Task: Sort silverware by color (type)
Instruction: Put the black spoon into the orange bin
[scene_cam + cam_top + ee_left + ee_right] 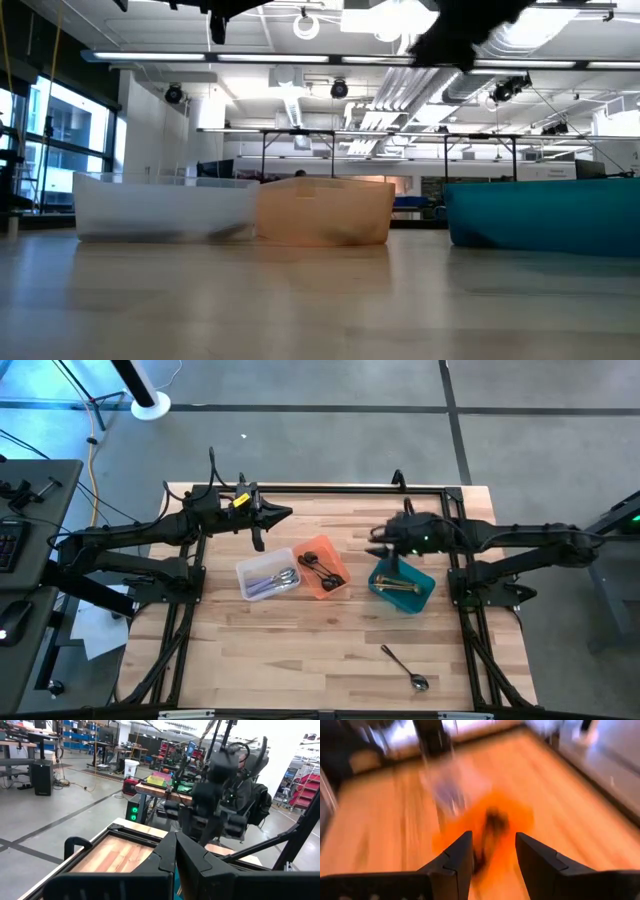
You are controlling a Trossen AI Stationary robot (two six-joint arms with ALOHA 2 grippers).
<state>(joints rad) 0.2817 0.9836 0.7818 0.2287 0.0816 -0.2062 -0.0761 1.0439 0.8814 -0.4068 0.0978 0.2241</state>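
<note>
A wooden table (300,650) stood on a grey floor, seen from above. On it sat a clear bin (266,576) holding silver pieces, an orange bin (321,567) holding black pieces, and a teal bin (402,586) holding gold pieces. One spoon (404,667) lay alone near the front edge. The left gripper (283,514) hung behind the clear bin; the right gripper (378,542) hung just behind the teal bin. At table height, the three bins stood in a row before a bright workshop. The left wrist camera showed its fingers (165,857) pressed together, holding nothing. The right wrist camera showed its fingers (457,857) apart and empty over the blurred orange bin.
</note>
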